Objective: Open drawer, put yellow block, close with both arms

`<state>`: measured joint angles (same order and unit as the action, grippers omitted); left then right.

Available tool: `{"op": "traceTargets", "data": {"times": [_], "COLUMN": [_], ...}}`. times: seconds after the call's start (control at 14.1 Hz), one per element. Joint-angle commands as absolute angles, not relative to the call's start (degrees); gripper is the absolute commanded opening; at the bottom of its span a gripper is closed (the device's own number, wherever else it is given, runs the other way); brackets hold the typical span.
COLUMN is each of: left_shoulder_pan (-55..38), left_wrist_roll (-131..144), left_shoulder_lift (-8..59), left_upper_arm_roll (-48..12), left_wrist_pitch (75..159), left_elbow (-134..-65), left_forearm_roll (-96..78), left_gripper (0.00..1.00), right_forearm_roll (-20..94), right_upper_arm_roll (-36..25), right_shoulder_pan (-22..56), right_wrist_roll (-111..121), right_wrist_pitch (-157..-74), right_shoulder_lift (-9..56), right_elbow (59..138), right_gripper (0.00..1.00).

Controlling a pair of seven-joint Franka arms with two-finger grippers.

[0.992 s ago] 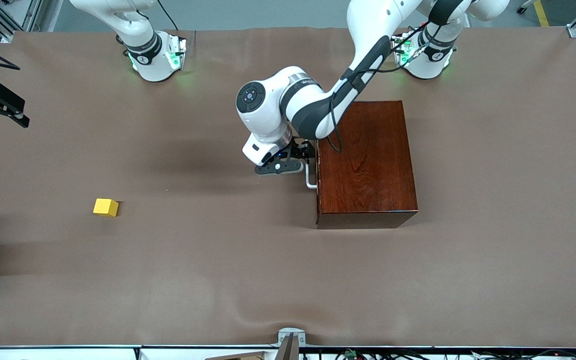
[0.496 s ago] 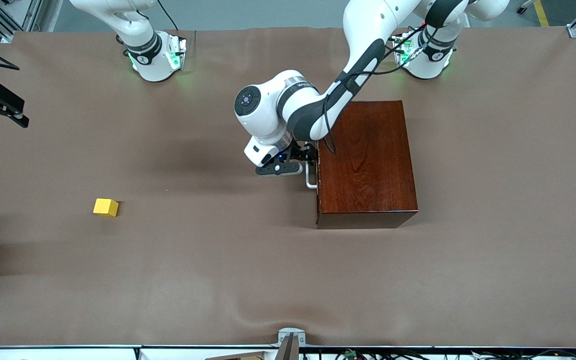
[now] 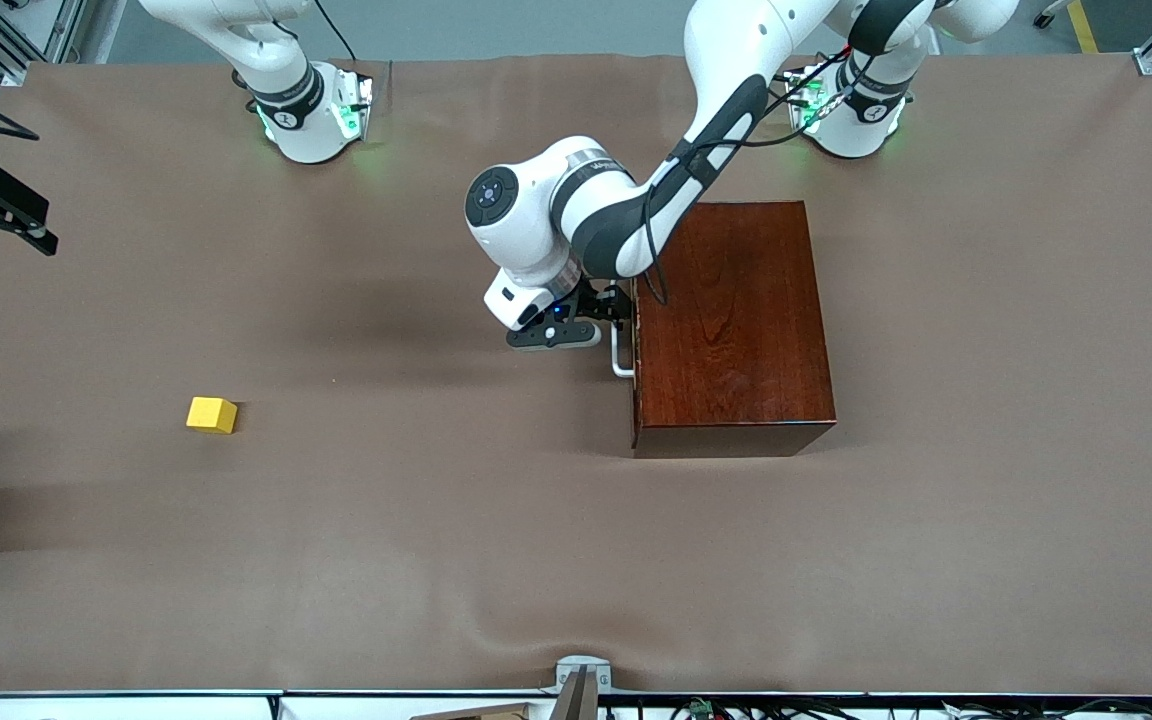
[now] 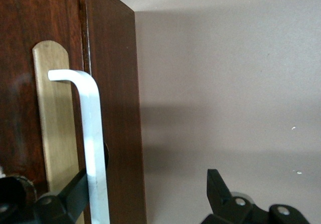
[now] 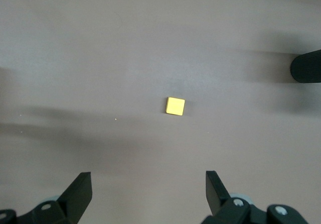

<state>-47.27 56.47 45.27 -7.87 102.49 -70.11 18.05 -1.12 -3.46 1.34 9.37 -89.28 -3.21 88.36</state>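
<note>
A high camera faces my two bases and looks down on the whole tabletop, with the wooden box well below it. My left wrist camera sits very close to that box's front, its white handle at the left of the frame. My right wrist camera hangs high over bare tabletop, looking straight down at the yellow block, which the high camera also shows, well apart from the box.

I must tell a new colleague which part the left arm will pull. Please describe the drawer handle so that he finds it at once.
Find the dark mahogany box at the left arm's end of the table. On its face toward the right arm's end is the drawer, shut. The handle is a white bent bar on a pale wooden strip, the only white part of the box; the left gripper stands open around it.
</note>
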Motion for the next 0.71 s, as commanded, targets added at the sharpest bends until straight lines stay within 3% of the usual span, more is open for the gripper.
{"op": "traceTargets", "data": {"times": [0.0, 0.64], "left_shoulder_pan": [-47.9, -48.4], "left_wrist_roll": [58.4, 64.0], "left_shoulder_lift": [46.2, 46.6], "left_upper_arm_roll": [-8.3, -8.3], "left_wrist_pitch": [103.0, 109.4], "left_elbow": [-67.9, -67.6], "left_forearm_roll": [19.3, 15.8], "left_gripper": [1.00, 1.00], "right_forearm_roll": [-1.2, -1.1], "right_upper_arm_roll": [-3.1, -3.1], "right_shoulder_pan": [0.6, 0.5], "right_wrist_roll": [9.5, 9.7], "right_wrist_pitch": [-89.1, -89.8], "right_shoulder_lift": [-3.5, -2.8], "right_elbow": [88.5, 88.1], "right_gripper": [1.00, 1.00]}}
